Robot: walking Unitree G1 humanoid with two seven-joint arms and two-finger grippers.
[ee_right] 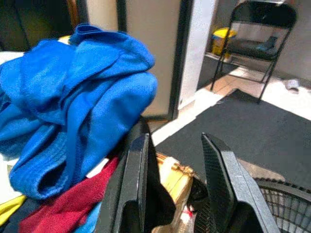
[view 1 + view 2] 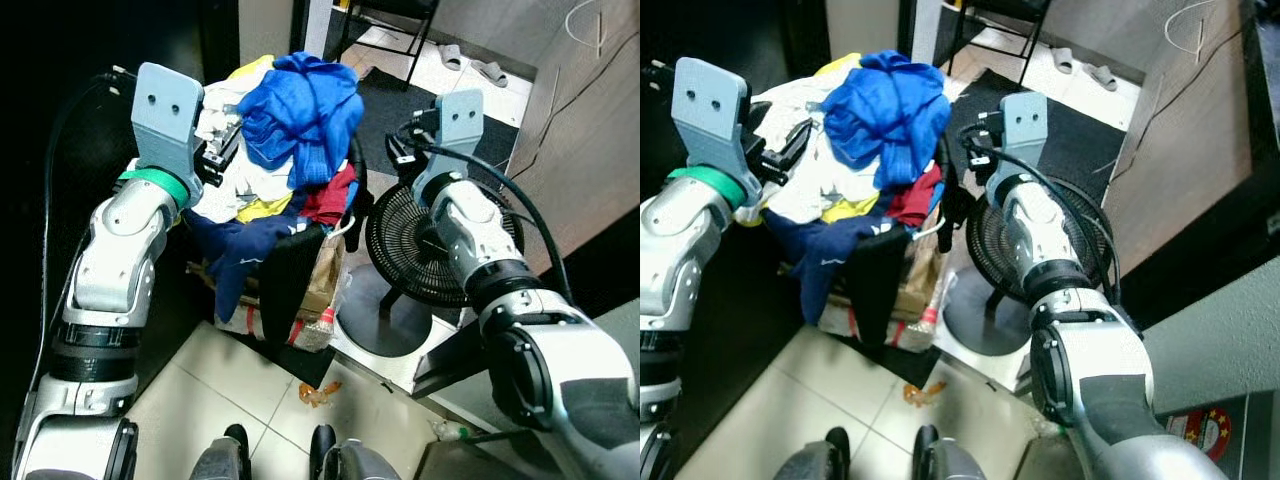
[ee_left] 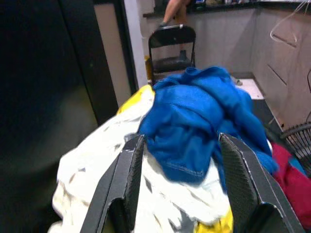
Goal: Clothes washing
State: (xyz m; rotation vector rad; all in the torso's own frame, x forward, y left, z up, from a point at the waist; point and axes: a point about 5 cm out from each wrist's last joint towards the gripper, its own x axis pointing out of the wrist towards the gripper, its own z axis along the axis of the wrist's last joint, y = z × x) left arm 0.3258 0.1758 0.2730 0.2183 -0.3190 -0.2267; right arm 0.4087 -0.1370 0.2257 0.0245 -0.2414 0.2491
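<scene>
A heap of clothes is piled on a cardboard box. A bright blue garment [image 2: 300,110] lies on top. Under it are a white one [image 2: 235,185], a yellow one [image 2: 262,208], a red one [image 2: 328,200] and a navy one [image 2: 240,250] hanging down. My left gripper [image 2: 222,152] is raised at the heap's left side, open, with its fingers [image 3: 126,179] standing over the white cloth and the blue garment [image 3: 194,126] just beyond them. On the right side of the heap my right gripper [image 2: 398,148] is also open, with nothing between its fingers [image 1: 218,179]; the blue garment [image 1: 73,102] lies off to one side of them.
A black floor fan [image 2: 430,250] stands right of the heap, under my right arm. A black folding chair [image 2: 390,20] and slippers [image 2: 470,62] are farther back on the floor. An orange scrap [image 2: 320,392] lies on the tiles by my feet. A person's legs [image 3: 175,9] stand in the distance.
</scene>
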